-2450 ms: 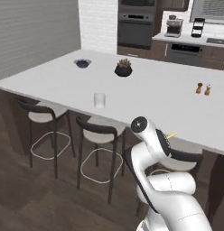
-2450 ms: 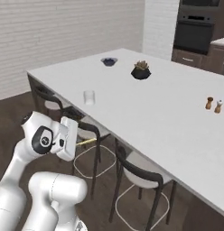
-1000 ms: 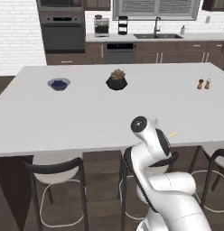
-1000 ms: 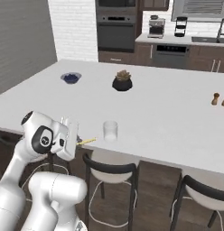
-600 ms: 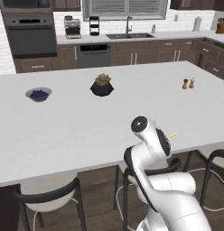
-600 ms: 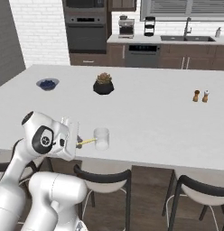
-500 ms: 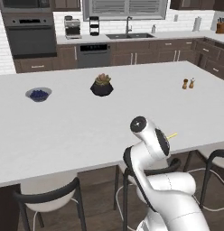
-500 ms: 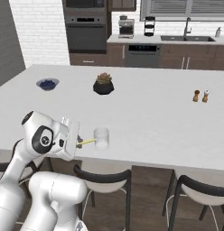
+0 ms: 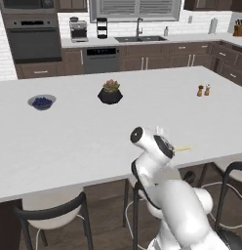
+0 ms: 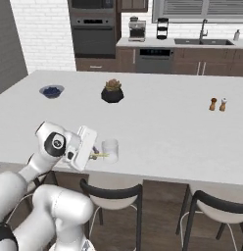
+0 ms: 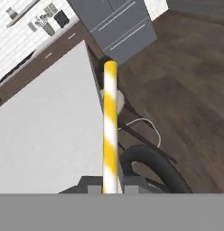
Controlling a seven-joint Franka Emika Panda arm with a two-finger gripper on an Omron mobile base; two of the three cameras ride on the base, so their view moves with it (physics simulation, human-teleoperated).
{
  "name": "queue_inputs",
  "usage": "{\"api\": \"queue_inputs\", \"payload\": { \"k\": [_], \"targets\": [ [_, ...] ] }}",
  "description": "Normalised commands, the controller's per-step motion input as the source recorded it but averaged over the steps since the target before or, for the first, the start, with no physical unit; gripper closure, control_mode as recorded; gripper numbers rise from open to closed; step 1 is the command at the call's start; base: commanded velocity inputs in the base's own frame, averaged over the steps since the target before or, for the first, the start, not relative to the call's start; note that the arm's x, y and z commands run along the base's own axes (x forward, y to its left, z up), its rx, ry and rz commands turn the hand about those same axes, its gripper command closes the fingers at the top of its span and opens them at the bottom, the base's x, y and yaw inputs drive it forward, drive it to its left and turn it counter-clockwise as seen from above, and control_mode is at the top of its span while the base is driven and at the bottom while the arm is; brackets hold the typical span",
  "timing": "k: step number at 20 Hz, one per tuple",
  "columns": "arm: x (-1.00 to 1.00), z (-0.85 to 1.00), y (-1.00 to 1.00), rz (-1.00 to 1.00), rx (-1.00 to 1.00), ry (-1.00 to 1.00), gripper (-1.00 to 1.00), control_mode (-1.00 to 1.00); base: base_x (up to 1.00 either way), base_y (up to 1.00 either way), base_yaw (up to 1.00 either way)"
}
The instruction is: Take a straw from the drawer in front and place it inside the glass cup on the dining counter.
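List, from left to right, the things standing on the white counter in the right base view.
Blue bowl → plant pot → shaker pair. The glass cup is left out: it lines up with the pot.

Yellow-white striped straw (image 11: pixel 110 131) lies level beside glass cup (image 10: pixel 109 150).

Glossy white rounded arm segments, dark joint discs, black seams.

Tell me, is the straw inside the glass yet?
Not yet. The straw is clamped in the shut gripper, lying sideways beside the glass cup.
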Motion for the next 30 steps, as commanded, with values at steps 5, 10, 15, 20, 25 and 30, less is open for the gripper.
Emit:
{"api": "queue_inputs", "payload": {
  "k": [5, 10, 15, 20, 25, 30],
  "targets": [
    [0.56, 0.72, -0.45, -0.19, 0.00, 0.25, 1.00, -1.00, 0.00, 0.00, 0.00],
    [0.02, 0.88, -0.13, 0.00, -0.06, 0.37, 1.00, -1.00, 0.00, 0.00, 0.00],
    [0.00, 0.24, 0.20, 0.00, -0.31, 0.26, 1.00, -1.00, 0.00, 0.00, 0.00],
    [0.00, 0.00, 0.01, 0.00, -0.48, 0.39, 1.00, -1.00, 0.00, 0.00, 0.00],
    [0.00, 0.01, -0.02, 0.00, -0.44, 0.35, 1.00, -1.00, 0.00, 0.00, 0.00],
    [0.00, 0.13, 0.01, 0.00, -0.10, 0.13, 1.00, -1.00, 0.00, 0.00, 0.00]
  ]
}}
